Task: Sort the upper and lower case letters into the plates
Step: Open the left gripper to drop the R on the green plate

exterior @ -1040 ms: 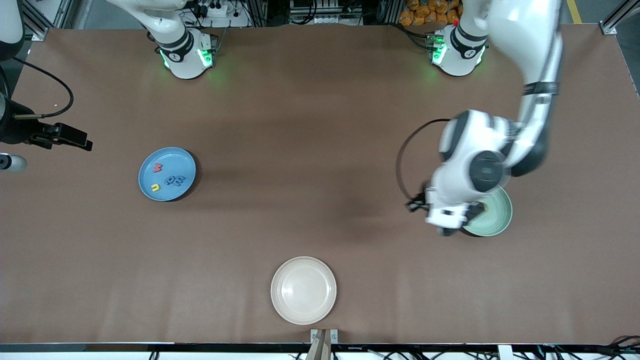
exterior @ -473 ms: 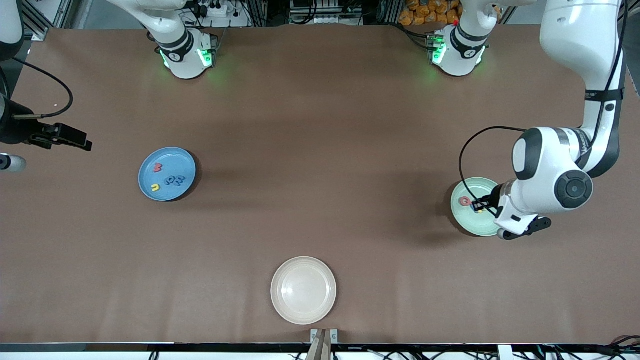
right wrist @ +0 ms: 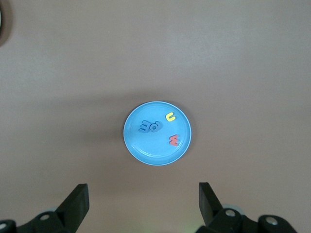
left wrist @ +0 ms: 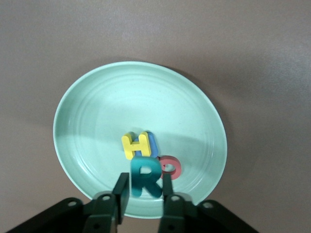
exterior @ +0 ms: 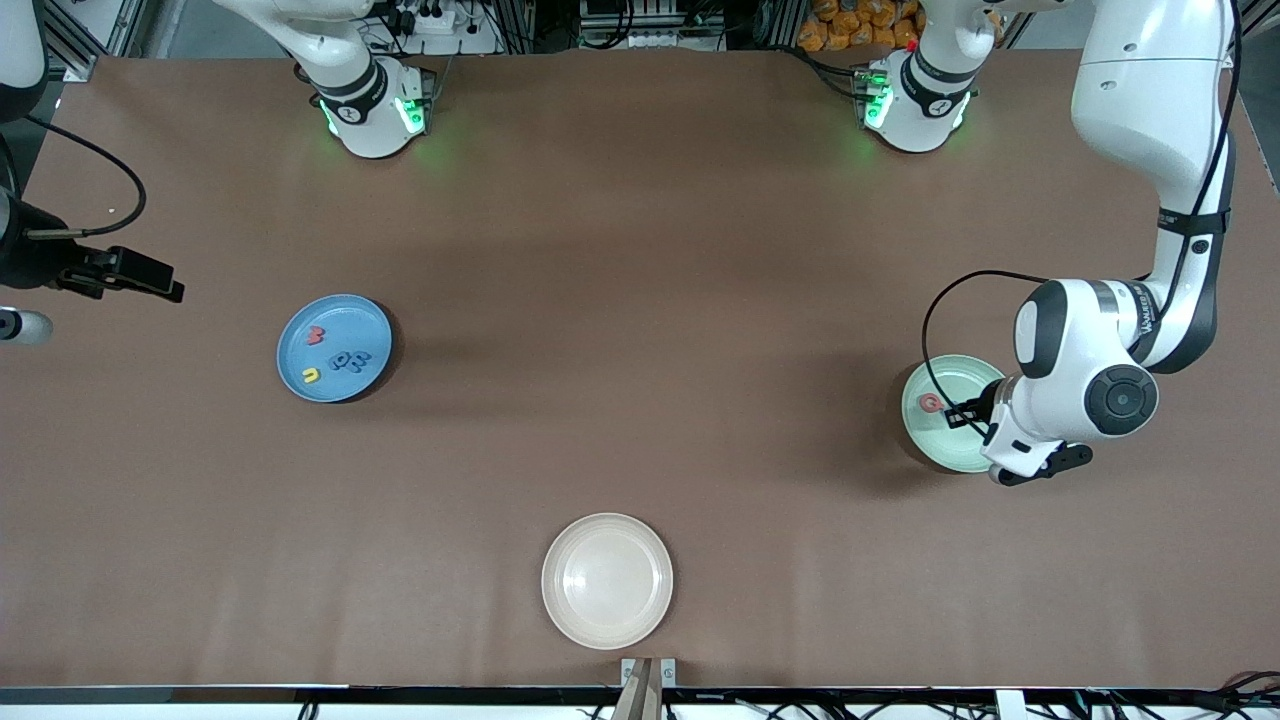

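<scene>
The mint green plate [exterior: 940,442] lies toward the left arm's end of the table. My left gripper [exterior: 966,415] hangs just above it. In the left wrist view the left gripper [left wrist: 144,182] has its fingers against both sides of a teal letter R [left wrist: 145,175], held a little over the plate [left wrist: 121,107]. In that plate lie a yellow H [left wrist: 136,145], a blue letter [left wrist: 153,141] half under it and a coral O [left wrist: 171,167]. The blue plate [exterior: 352,318] holds a coral letter [exterior: 316,336], a yellow one [exterior: 311,375] and blue ones [exterior: 350,360]. My right gripper [right wrist: 143,194] is open high over the blue plate [right wrist: 155,148].
A cream-beige plate [exterior: 607,580] with nothing in it sits near the table's front edge, midway between the arms. A black device on a cable [exterior: 120,270] juts in at the right arm's end. The left arm's elbow overhangs the table's end.
The left arm's wrist swung off the mint green plate toward the table's end, uncovering the coral O, then settled. The right arm and the blue plate's letters have not moved.
</scene>
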